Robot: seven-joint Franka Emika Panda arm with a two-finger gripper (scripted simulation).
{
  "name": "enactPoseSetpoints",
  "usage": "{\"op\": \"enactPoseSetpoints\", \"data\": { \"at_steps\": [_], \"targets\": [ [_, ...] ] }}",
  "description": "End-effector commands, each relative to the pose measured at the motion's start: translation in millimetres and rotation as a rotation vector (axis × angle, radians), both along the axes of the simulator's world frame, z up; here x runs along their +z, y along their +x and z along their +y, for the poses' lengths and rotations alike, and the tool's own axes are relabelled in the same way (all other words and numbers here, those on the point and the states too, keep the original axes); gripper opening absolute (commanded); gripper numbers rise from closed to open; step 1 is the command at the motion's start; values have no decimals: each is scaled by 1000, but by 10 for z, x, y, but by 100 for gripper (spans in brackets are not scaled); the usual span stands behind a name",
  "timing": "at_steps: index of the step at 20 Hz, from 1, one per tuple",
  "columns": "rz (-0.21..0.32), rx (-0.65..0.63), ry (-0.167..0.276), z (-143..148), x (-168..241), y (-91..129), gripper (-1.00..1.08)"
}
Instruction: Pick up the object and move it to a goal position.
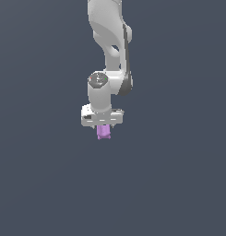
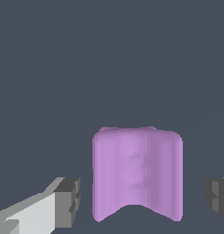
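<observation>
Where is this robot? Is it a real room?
Probably not a real room: it looks like a computer simulation. Everything around is one flat dark grey, with no walls or furniture. The white robot arm looks smooth and drawn, and its tool has a plain purple object between its fingers.

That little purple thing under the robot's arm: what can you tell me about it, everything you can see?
The purple object is small, light purple and matte, with a smooth plastic look. In the wrist view it is a blocky lump with rounded corners, faint bumps down its middle and a curved notch in one edge. It sits between the tool's two dark fingers, with a visible gap on each side, so nothing is seen gripping it. In the exterior view it sits just below the white bar, narrower than it.
</observation>
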State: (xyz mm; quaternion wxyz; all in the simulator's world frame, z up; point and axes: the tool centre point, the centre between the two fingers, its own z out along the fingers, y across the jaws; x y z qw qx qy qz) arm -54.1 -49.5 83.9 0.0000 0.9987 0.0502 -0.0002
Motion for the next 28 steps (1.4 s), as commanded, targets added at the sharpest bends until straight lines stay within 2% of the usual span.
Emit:
{"op": "enactPoseSetpoints", "data": {
  "at_steps": [1, 7, 12, 13, 28],
  "targets": [
    [1, 1, 0, 2, -91, -8, 100],
    [0, 3, 0, 1, -365, -15, 100],
    [0, 3, 0, -2, -435, -8, 100],
    [0, 3, 0, -2, -435, -8, -100],
    [-1, 3, 0, 4, -358, 14, -100]
  ]
}}
